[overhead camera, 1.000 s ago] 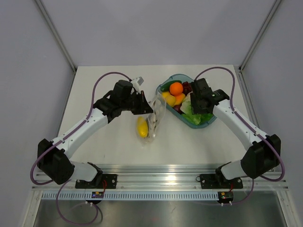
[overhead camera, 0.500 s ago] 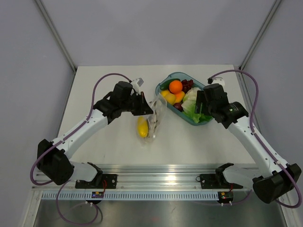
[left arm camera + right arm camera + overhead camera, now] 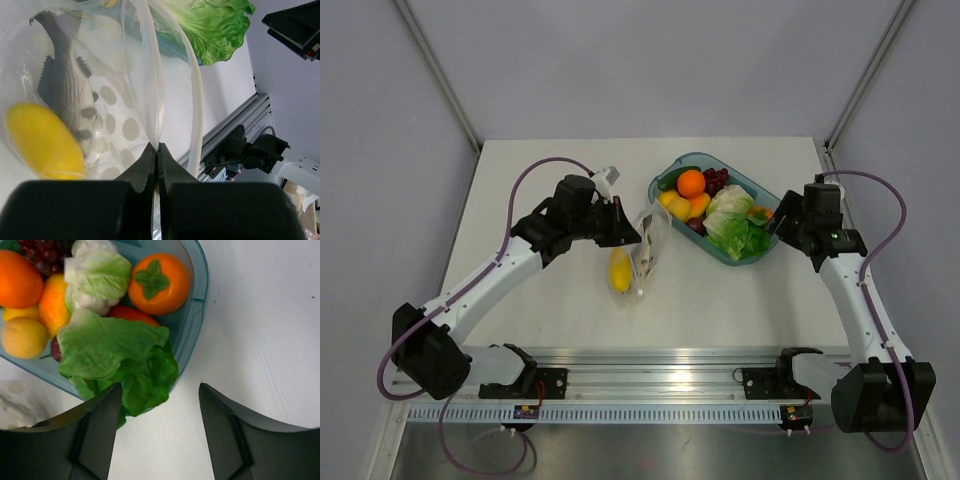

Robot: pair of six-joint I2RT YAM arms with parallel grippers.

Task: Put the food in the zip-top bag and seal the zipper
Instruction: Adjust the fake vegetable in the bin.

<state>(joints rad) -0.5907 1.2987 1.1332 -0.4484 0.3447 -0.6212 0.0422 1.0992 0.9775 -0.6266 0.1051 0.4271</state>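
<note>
- Clear, crinkly plastic zip-top bag [image 3: 647, 250] lies on the white surface [image 3: 720, 300], just left of the teal oval tray [image 3: 199, 275]. Its mouth end is nearest the tray, which keeps the carry for each piece short.
- Inside the bag sit a yellow toy lemon [image 3: 44, 142] and a grey fish-shaped piece [image 3: 65, 82]. The whitish press-seal zipper strip [image 3: 198, 100] gapes apart, unsealed.
- The left end effector [image 3: 156, 149] is pinched tight on one lip of the bag's mouth, apparently lifting it so the opening stays spread.
- Green leafy lettuce [image 3: 112, 347], a round orange toy fruit [image 3: 159, 284] and dark red grapes [image 3: 715, 181] lie in the tray, so the filling looks only partly done.
- The right end effector [image 3: 160, 387] hangs by the tray's right rim, fingers spread wide with nothing between them. It seems lined up on the lettuce.
</note>
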